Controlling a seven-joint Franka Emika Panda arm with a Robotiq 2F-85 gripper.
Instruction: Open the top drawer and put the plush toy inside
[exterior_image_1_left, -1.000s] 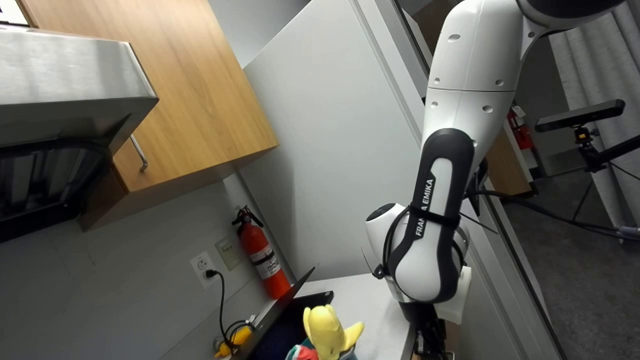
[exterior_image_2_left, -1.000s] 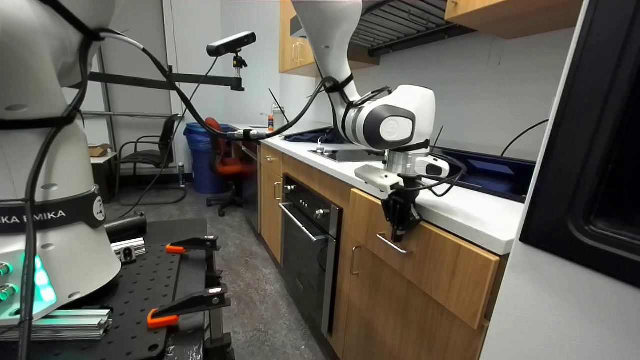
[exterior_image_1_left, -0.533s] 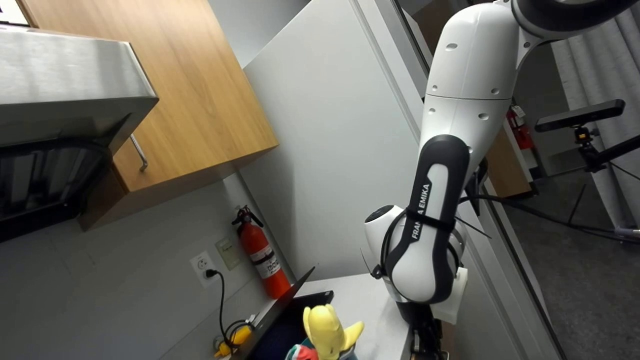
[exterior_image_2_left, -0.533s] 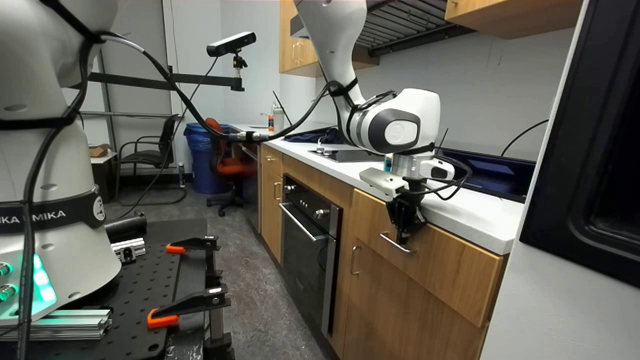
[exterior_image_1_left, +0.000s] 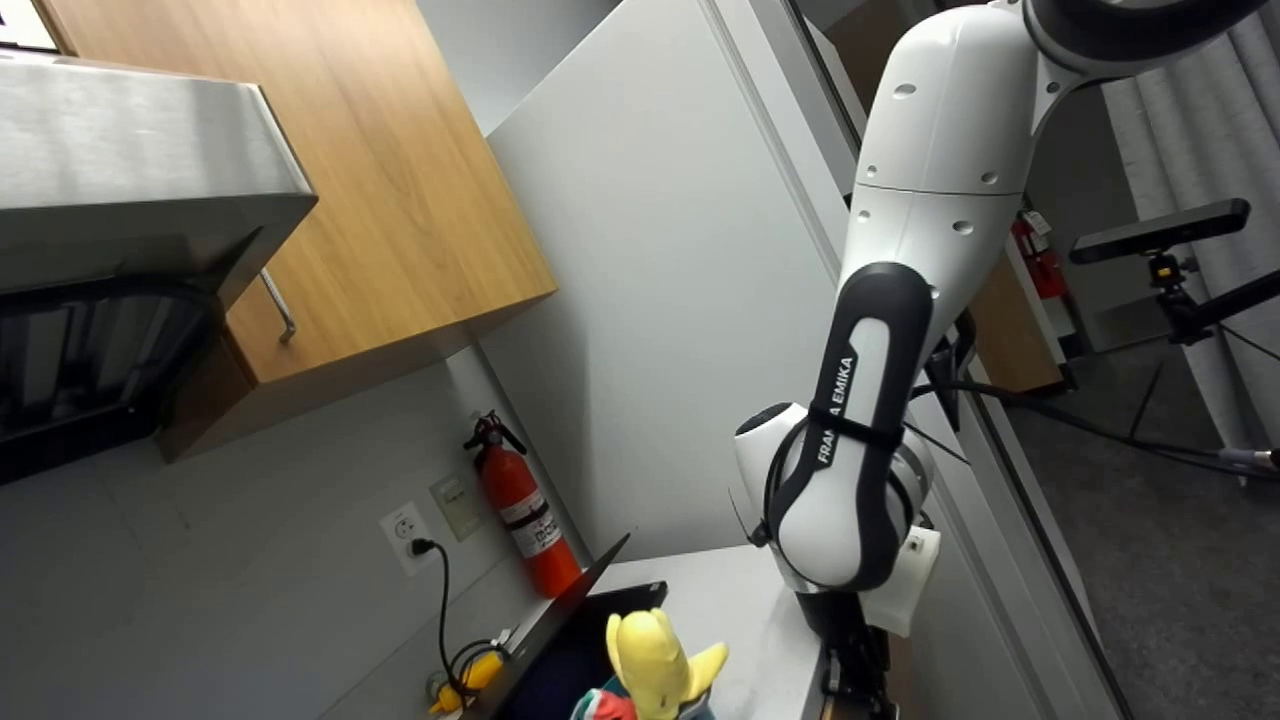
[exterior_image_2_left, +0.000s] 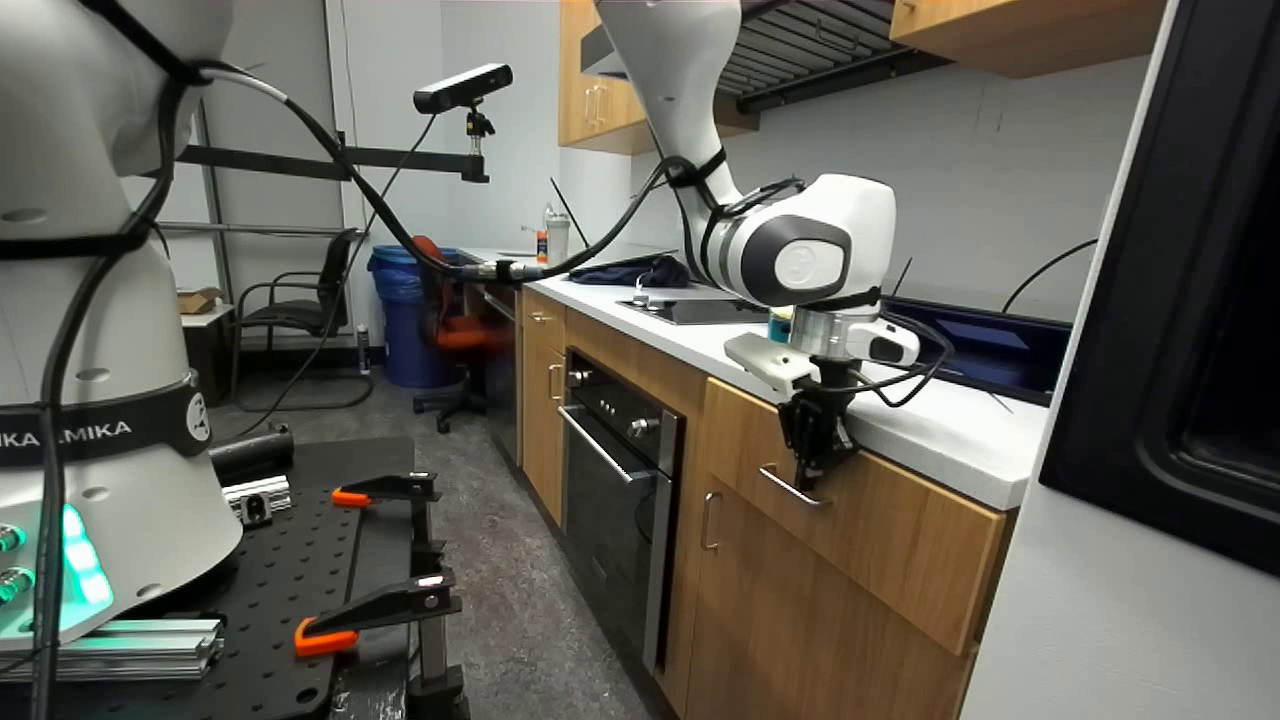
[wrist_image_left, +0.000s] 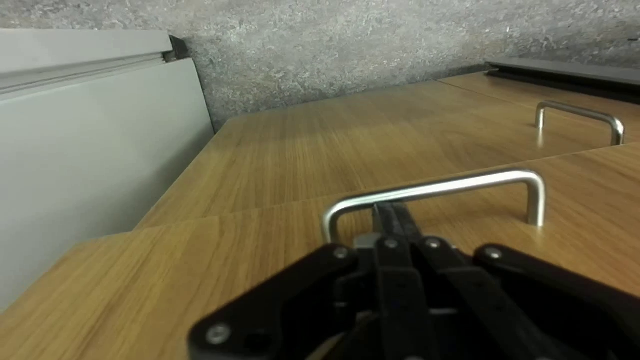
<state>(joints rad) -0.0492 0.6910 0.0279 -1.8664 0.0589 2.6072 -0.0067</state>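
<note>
The top drawer (exterior_image_2_left: 900, 535) has a light wood front with a metal handle (wrist_image_left: 450, 188). Its front stands slightly proud of the cabinet at its right end, and its inside is hidden. My gripper (wrist_image_left: 391, 204) points down with both fingers pressed together. Their tips pass behind the handle's bar, between it and the drawer front, near the handle's left end in the wrist view. In an exterior view my gripper (exterior_image_2_left: 808, 478) is at the handle (exterior_image_2_left: 792, 486). The yellow plush toy (exterior_image_1_left: 652, 665) rests on the counter side, on top of teal and red things, at the bottom of an exterior view.
The white counter (exterior_image_2_left: 945, 420) overhangs above the drawer. A dark blue open case (exterior_image_2_left: 985, 340) lies on it along the wall. An oven (exterior_image_2_left: 620, 500) is beside the drawer, and a white panel (wrist_image_left: 100, 145) borders the other end. A lower door handle (wrist_image_left: 580, 111) juts out nearby.
The drawer front and its handle have shifted slightly inward toward the cabinet, with my hand following the same way. The fingers stay together; the plush toy has not moved.
</note>
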